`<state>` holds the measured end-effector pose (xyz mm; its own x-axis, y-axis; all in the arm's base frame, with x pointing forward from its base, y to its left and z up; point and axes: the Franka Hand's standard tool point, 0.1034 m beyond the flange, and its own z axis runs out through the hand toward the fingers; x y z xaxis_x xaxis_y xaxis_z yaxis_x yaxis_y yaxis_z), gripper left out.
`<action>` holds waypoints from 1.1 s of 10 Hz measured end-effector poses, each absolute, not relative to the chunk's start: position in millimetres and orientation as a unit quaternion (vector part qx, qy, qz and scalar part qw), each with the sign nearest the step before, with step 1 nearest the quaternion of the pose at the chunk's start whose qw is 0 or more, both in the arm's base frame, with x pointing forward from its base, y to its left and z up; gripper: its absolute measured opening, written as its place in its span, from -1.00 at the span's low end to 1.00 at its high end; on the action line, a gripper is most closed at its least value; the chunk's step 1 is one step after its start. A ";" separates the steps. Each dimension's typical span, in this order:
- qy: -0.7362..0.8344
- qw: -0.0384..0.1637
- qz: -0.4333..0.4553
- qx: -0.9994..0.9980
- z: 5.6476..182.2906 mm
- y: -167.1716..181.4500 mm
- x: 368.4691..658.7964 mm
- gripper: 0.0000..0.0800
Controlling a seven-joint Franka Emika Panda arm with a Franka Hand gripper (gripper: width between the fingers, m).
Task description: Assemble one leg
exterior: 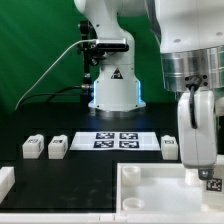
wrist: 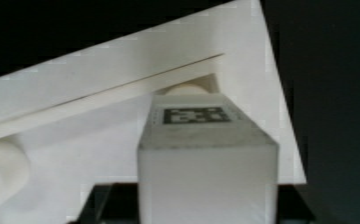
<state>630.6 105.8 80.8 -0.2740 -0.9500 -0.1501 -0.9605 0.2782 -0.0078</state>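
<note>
My gripper (exterior: 199, 168) is at the exterior view's right, low over the large white panel (exterior: 150, 196), and is shut on a leg (exterior: 209, 182), a stubby white block with a black-and-white tag. In the wrist view the held leg (wrist: 203, 155) stands between the dark fingers of my gripper (wrist: 203, 208). Its tagged end points at the panel (wrist: 141, 70), near a recessed corner. Whether the leg touches the panel cannot be told. Three more legs lie on the dark table: two at the left (exterior: 33, 147) (exterior: 57, 147) and one at the right (exterior: 170, 146).
The marker board (exterior: 116, 140) lies flat in the middle, in front of the arm's base (exterior: 113, 92). A white piece (exterior: 5, 182) shows at the lower left edge. A green curtain hangs behind.
</note>
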 end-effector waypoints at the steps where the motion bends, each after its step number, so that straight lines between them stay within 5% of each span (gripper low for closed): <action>1: 0.796 0.062 0.043 -0.600 79.7 106.1 630.1 -0.06; 2: 0.772 0.063 0.040 -0.631 79.4 106.0 630.0 0.39; 3: 0.771 0.063 0.041 -0.632 79.1 107.1 629.7 0.58; 7: 0.468 0.065 -0.009 -0.881 83.3 111.0 631.8 0.62; 8: 0.410 0.061 -0.014 -0.910 83.5 111.0 631.8 0.62; 9: 0.258 0.036 -0.028 -0.965 87.5 117.4 634.0 0.62; 11: 0.176 0.032 -0.032 -0.983 88.0 116.6 635.2 0.55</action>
